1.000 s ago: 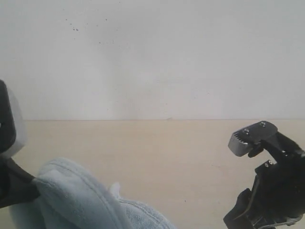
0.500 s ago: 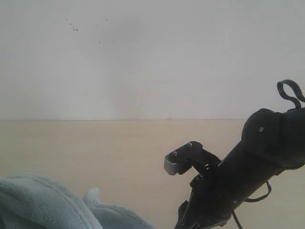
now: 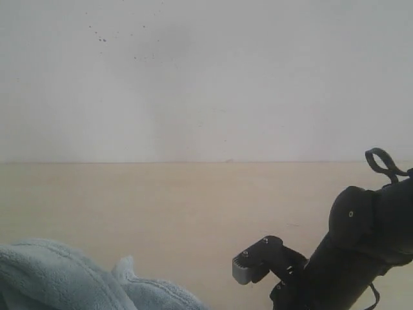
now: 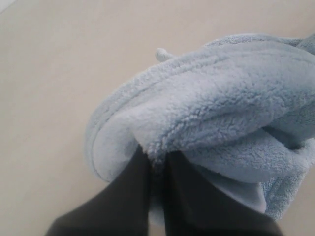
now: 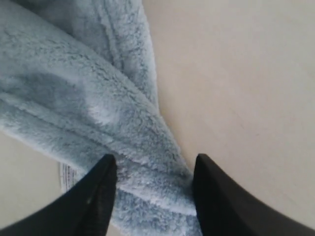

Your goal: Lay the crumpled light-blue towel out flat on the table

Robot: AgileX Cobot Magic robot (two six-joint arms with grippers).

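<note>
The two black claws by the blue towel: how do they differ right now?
The left gripper has its fingers nearly together, pinching a fold of the towel; the right gripper has its fingers wide apart. The left one's tips are buried in cloth; the right one's tips straddle a band of towel. Both are black and at the towel.

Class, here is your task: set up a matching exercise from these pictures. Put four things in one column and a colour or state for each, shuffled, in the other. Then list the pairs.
1. towel
2. table
3. left gripper
4. right gripper

A. fingers apart, astride a band of cloth
B. pale beige
C. crumpled, light blue
D. pinched shut on a fold of cloth

Pairs: 1-C, 2-B, 3-D, 4-A
</note>
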